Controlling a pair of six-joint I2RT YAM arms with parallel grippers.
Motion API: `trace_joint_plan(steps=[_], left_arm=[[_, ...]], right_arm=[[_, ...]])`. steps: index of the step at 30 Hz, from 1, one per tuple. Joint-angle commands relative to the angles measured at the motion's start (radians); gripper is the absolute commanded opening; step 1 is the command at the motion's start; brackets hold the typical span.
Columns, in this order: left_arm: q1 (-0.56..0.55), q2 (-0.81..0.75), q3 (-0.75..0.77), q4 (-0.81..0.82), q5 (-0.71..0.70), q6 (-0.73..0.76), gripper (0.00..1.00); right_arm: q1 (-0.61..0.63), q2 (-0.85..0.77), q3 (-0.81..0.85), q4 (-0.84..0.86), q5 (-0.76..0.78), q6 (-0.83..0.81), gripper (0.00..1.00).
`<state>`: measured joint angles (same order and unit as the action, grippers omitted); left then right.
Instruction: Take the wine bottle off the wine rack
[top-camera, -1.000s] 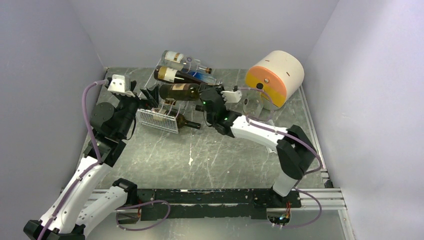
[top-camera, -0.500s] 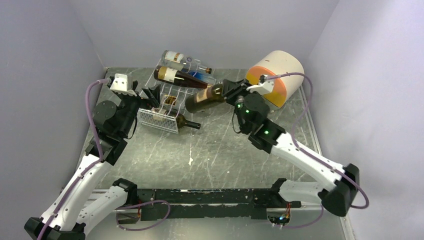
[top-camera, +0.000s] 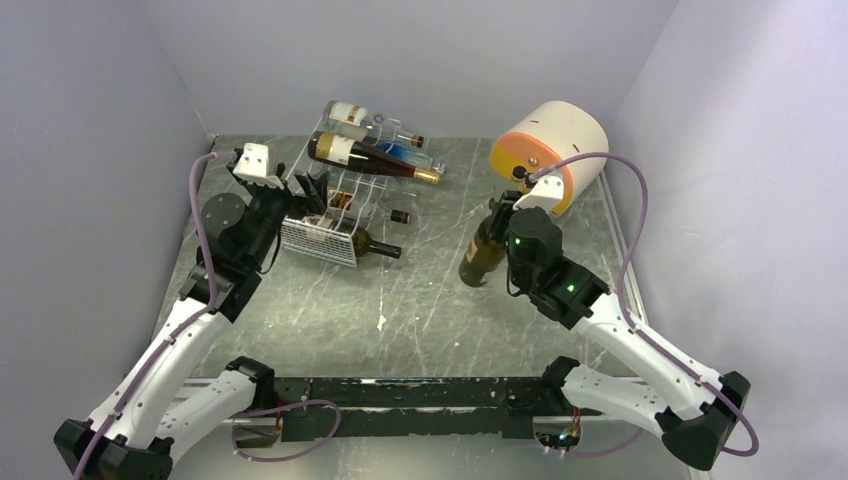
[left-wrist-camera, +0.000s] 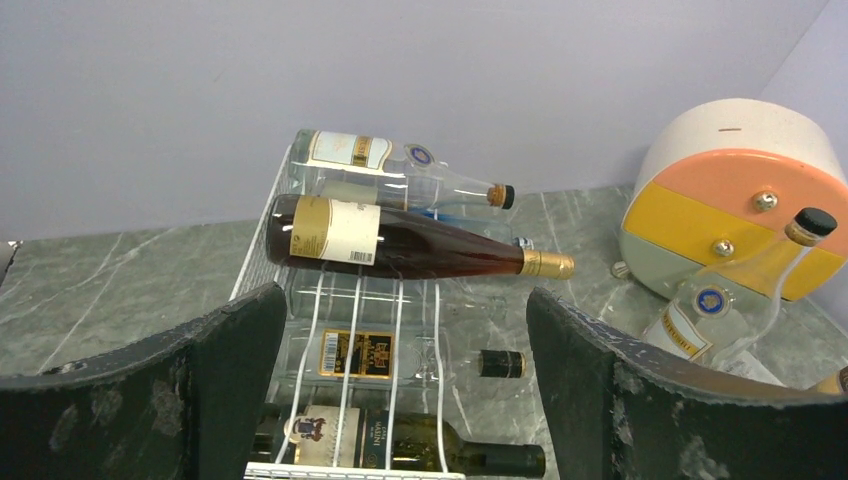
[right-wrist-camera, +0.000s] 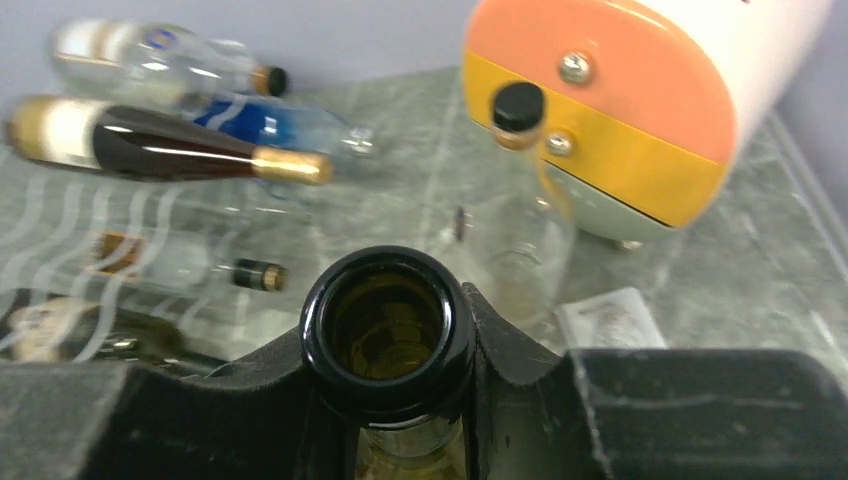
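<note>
— since half a second ago, what has shifted?
— right arm swung back toward the near right, and the dark olive-green glass wine bottle (top-camera: 481, 256) came with it. it was lying almost level by the white wire wine rack (top-camera: 335, 205); now it stands nearly upright, well apart from the rack's right edge.
— who has it?
— the right pincer (top-camera: 497, 214) is clamped around the neck just under the open mouth, a pad on each side. whether the base touches the grey marbled counter (top-camera: 400, 300) i cannot tell.
— and the left?
— the left pincer (top-camera: 308, 190) hovers at the rack's left end above the fine mesh, fingers spread wide, nothing between them.
— room around the bottle?
— bare counter lies in front of it and to its left, up to the rack. behind it, near, sits the cream, orange and yellow drum-shaped box (top-camera: 550, 150), with an upright clear glass bottle (left-wrist-camera: 715, 300) between.
— what is on the rack?
— a dark brown bottle with gold foil (left-wrist-camera: 400, 245) across the upper waves, a clear labelled bottle (left-wrist-camera: 370, 158) above it, a black-capped clear bottle (left-wrist-camera: 400, 358) below, and a dark green bottle (left-wrist-camera: 420, 455) at the bottom edge.
</note>
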<state>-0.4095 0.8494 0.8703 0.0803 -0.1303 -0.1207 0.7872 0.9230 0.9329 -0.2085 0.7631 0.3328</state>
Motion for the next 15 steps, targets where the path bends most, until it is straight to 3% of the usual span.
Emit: trace_joint_plan(steps=[1,6,15], left_arm=[[-0.009,0.013,0.017,0.014,0.013,-0.008,0.94],[-0.008,0.029,0.019,0.013,0.013,-0.007,0.94],[-0.009,0.021,0.021,0.012,0.01,-0.002,0.94]], right_arm=[[-0.09,-0.025,-0.032,0.056,0.015,-0.066,0.0],[-0.25,-0.015,-0.091,0.129,-0.102,-0.085,0.0],[-0.332,0.064,-0.142,0.237,-0.111,-0.131,0.0]])
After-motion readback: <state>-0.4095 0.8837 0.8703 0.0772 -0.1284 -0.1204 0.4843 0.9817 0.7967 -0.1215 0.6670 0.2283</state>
